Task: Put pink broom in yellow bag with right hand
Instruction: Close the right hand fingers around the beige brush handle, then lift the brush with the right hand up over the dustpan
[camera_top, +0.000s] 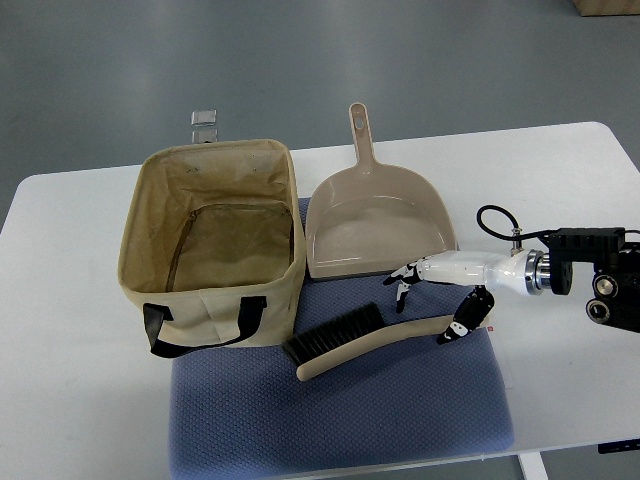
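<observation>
A pale pink hand broom (375, 341) with black bristles lies on a blue mat (340, 420), bristles to the left, handle curving right. A yellowish fabric bag (215, 250) with black straps stands open to the left of it. My right hand (440, 300) comes in from the right edge and hovers over the handle's right end. Its fingers (405, 278) are spread, and the thumb (468, 318) reaches down beside the handle tip. It holds nothing. The left arm does not show.
A pale pink dustpan (375, 225) lies behind the broom, handle pointing away, partly on the mat. A white table (60, 330) bears everything. A small clear clip (205, 120) sits behind the bag. The table's back right corner is behind my forearm.
</observation>
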